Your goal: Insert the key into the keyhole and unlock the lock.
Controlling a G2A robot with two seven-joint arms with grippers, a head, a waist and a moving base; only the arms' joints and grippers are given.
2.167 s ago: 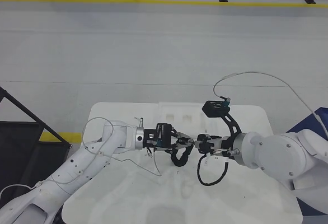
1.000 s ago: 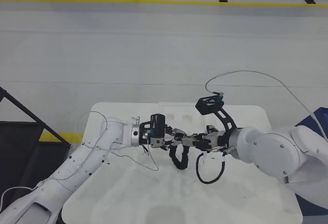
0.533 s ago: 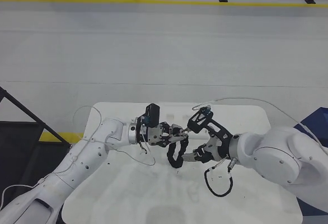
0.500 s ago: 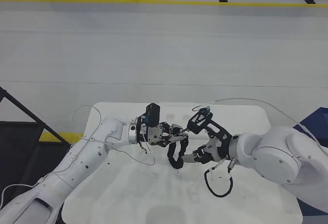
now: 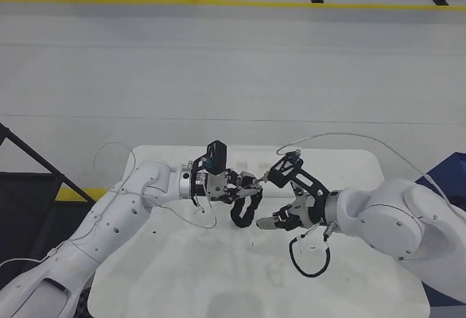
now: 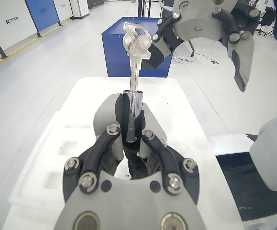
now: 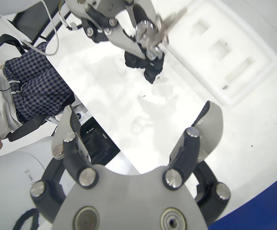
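One change: right pincer [image 7: 139, 108] released key [image 6: 136, 46] seated in lock [image 6: 133, 107].

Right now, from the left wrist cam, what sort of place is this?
Probably an open lab or factory hall: partition barriers along a wide pale floor, office chairs farther back, the white table out in the open.

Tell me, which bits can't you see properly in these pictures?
Keyhole: left wrist view, the key sits in the lock and covers it.
Key's teeth: right wrist view, blurred; top view, too small.
Lock's black loop: left wrist view, mostly behind the left gripper.
Whether the lock is unlocked: cannot tell.
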